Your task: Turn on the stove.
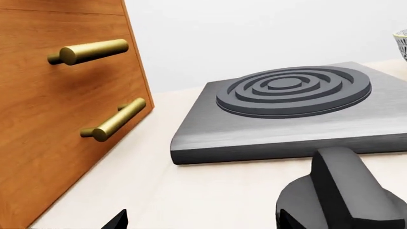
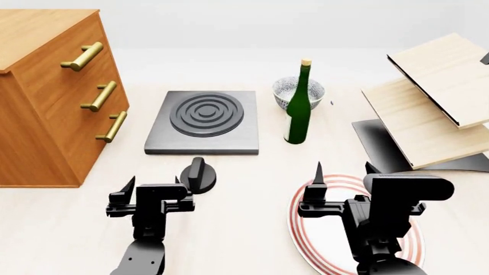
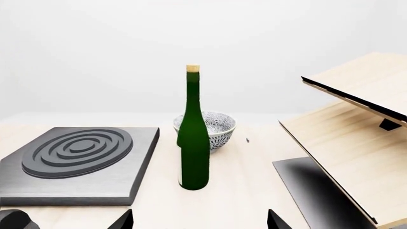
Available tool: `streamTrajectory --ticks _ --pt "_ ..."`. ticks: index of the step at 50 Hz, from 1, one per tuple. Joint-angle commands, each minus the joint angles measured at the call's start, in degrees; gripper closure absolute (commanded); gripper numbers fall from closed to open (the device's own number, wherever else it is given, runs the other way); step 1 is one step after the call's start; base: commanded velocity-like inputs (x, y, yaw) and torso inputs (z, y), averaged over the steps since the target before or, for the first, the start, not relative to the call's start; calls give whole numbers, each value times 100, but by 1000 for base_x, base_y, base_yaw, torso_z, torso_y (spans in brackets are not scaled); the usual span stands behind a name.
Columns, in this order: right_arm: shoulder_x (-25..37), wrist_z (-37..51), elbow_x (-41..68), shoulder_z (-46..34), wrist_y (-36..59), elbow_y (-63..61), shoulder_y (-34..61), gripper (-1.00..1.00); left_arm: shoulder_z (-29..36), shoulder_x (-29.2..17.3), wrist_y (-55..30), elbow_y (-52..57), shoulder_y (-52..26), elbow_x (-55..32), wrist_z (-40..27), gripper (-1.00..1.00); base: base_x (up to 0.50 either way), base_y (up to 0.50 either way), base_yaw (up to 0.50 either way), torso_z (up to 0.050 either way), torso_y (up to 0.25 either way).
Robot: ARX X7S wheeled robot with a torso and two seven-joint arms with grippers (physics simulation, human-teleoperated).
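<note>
The stove (image 2: 202, 123) lies flat at the table's centre, 12 o'clock from the left gripper (image 2: 157, 195) in the head view, its ringed burner (image 2: 206, 113) toward the far side. Its knob (image 2: 198, 175) sits apart from the slab on the bare table, just off the near edge, with its ridge running roughly 12 to 6 o'clock. That free spot in front of the slab is presumably what makes it reachable from this side without crossing the burner.

The left gripper hovers low, its fingers spread wide, with the knob at about 1 o'clock from it and just beside the inner finger, not between the 2. The left wrist view agrees: the knob fills the lower corner, close but off to the side, and nothing is held. The arm probably needs to shift toward the knob so the fingers straddle the ridge (a flat ridge gives the pads something to turn against).

The right gripper (image 2: 344, 183) is likewise released and empty, parked over the plate (image 2: 306, 223) at 3 o'clock from the left one, out of the way. A bottle (image 2: 298, 103) and bowl (image 2: 287, 90) stand at 1 o'clock from the knob, beside the stove's right edge; the drawers (image 2: 46, 114) stand at 10 o'clock.

I judge the task barely begun: knob untouched.
</note>
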Motion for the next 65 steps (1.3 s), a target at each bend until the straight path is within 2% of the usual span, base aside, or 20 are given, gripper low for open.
streamTrajectory --ticks 1,8,13,16,19,20,23,27,30,33,39,46,51,65 --pt "30 17 22 -4 -112 96 -74 -100 200 195 230 -456 -214 52 11 -100 0 0 0 0 0" --pt "58 16 56 45 -191 137 -138 -100 393 353 399 -841 -514 108 25 -100 0 0 0 0 0" --pt "76 22 78 100 -229 176 -160 -100 561 539 907 -1916 -1092 93 2 -100 0 0 0 0 0" --pt "85 33 98 122 -228 171 -163 -100 1382 570 966 -2143 -1202 -552 -99 -100 0 0 0 0 0" --pt "93 47 114 148 -227 174 -161 -100 2214 569 838 -1923 -1120 -1188 -213 -100 0 0 0 0 0" --pt "96 54 121 159 -224 165 -161 -100 2365 566 763 -1777 -1076 -1299 -223 -100 0 0 0 0 0" --pt "101 68 150 206 -227 145 -173 -100 2583 214 -332 288 -486 -1328 -319 -100 0 0 0 0 0" --pt "102 73 187 254 -254 167 -184 -100 2687 -248 -1512 2329 -29 -1480 -487 -100 0 0 0 0 0" --pt "109 79 205 268 -261 162 -200 -100 2680 -540 -2176 3357 142 -1639 -575 -100 0 0 0 0 0" --pt "109 86 215 273 -288 167 -226 -100 2484 -1123 -3386 5240 346 -2169 -768 -100 0 0 0 0 0" --pt "102 113 224 218 -287 155 -221 -100 1801 -1903 -4850 7669 607 -3304 -1348 -100 0 0 0 0 0" --pt "126 136 205 146 -305 152 -248 -100 1241 -2190 -4978 8355 997 -3754 -1716 -100 0 0 0 0 0" --pt "138 158 170 101 -352 224 -254 -100 1228 -2229 -4472 8045 1340 -3381 -1655 -100 0 0 0 0 0" --pt "170 256 115 9 -356 247 -204 -100 1178 -2191 -4278 7673 1502 -3288 -1670 -100 0 0 0 0 0"
